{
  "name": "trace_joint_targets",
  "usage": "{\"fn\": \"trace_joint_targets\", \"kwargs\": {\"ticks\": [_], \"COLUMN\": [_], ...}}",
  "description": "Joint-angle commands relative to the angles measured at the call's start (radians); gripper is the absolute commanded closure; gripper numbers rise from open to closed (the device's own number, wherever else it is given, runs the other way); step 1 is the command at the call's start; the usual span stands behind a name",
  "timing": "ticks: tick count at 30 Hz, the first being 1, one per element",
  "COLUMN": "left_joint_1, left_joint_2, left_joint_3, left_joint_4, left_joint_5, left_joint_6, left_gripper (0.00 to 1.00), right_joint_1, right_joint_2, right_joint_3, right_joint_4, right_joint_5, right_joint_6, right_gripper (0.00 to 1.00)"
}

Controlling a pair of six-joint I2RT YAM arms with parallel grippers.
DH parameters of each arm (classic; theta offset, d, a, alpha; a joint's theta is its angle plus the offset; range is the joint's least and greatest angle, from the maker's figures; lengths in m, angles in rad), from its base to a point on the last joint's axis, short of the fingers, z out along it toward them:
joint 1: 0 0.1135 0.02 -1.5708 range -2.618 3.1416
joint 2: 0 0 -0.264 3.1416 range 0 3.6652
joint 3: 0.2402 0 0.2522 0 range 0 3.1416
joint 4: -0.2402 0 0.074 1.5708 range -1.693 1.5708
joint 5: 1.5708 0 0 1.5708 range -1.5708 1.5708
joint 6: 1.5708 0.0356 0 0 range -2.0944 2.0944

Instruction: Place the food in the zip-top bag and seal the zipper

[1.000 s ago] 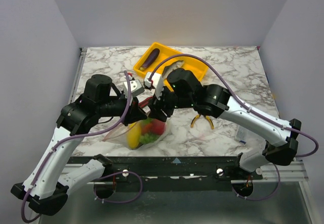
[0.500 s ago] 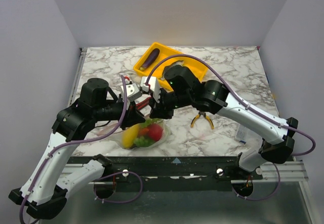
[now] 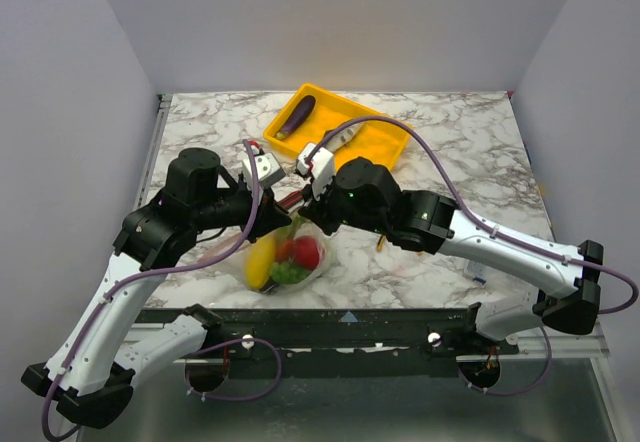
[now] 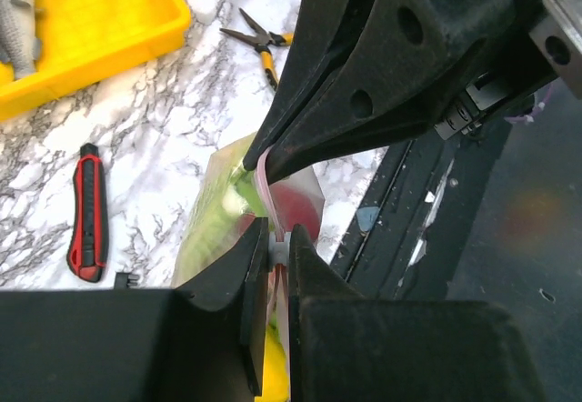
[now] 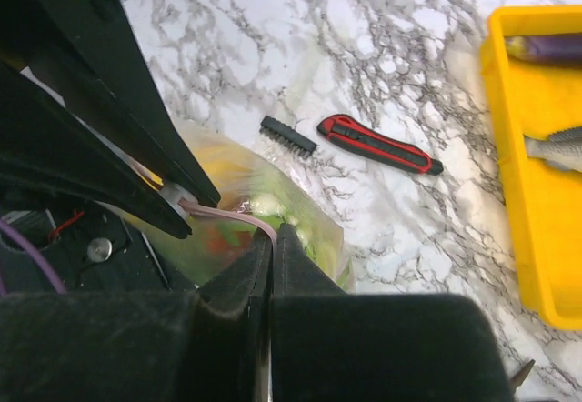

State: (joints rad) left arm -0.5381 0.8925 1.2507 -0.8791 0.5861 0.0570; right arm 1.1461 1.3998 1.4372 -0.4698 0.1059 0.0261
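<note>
1. Zip-top bag [image 3: 285, 257] sits near the front edge of the table [image 3: 460, 132], pinched at its mouth by both arms.
2. Left gripper [image 4: 277, 249] is clamped on the zipper [image 4: 265, 176], and right gripper [image 5: 271, 236] is clenched on the same pink strip, just beside it.
3. Inside the bag: yellow squash [image 3: 262, 262], red tomato [image 3: 308, 254], green lettuce [image 3: 290, 274].
4. Eggplant [image 3: 296, 115] and fish [image 3: 345, 137] lie in the yellow tray [image 3: 375, 144], well apart from the bag.

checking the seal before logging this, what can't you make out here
zipper: wrist views show a short pink stretch between the left gripper and right gripper; their fingers cover the rest, so sealed or not is unclear
zip-top bag mouth: top view, covered by both grippers
food in the bag: blurred by crinkled plastic; only yellow, red, green shapes
fish: cut by the frame edge, both wrist views
</note>
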Motion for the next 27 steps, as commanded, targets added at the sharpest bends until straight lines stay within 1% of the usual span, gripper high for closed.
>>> {"fn": "trace_joint_targets", "kwargs": {"ticks": [1, 3, 7, 8, 17, 20, 27], "left_joint_1": [-0.005, -0.006, -0.006, -0.006, -0.006, -0.006, -0.005], "left_joint_2": [-0.03, -0.036, -0.054, -0.06, -0.084, -0.096, -0.145], "left_joint_3": [0.023, 0.03, 0.033, 0.031, 0.023, 0.02, 0.014], "left_joint_4": [-0.051, -0.069, -0.093, -0.096, -0.13, -0.155, -0.208], "left_joint_5": [-0.023, -0.045, -0.067, -0.068, -0.115, -0.143, -0.18], "left_joint_6": [-0.01, -0.011, -0.016, -0.017, -0.019, -0.016, -0.043], "left_gripper": [1.0, 1.0, 1.0, 1.0, 1.0, 1.0, 1.0], "right_joint_1": [-0.035, -0.044, -0.063, -0.074, -0.094, -0.107, -0.127], "right_joint_2": [-0.001, -0.03, -0.084, -0.098, -0.153, -0.167, -0.189], "right_joint_3": [0.002, -0.036, -0.086, -0.099, -0.164, -0.175, -0.176], "right_joint_4": [-0.044, -0.013, 0.005, 0.01, -0.01, -0.018, -0.024], "right_joint_5": [0.298, 0.31, 0.405, 0.406, 0.486, 0.507, 0.499], "right_joint_6": [0.028, 0.018, 0.022, 0.018, 0.055, 0.061, 0.071], "right_gripper": [1.0, 1.0, 1.0, 1.0, 1.0, 1.0, 1.0]}}
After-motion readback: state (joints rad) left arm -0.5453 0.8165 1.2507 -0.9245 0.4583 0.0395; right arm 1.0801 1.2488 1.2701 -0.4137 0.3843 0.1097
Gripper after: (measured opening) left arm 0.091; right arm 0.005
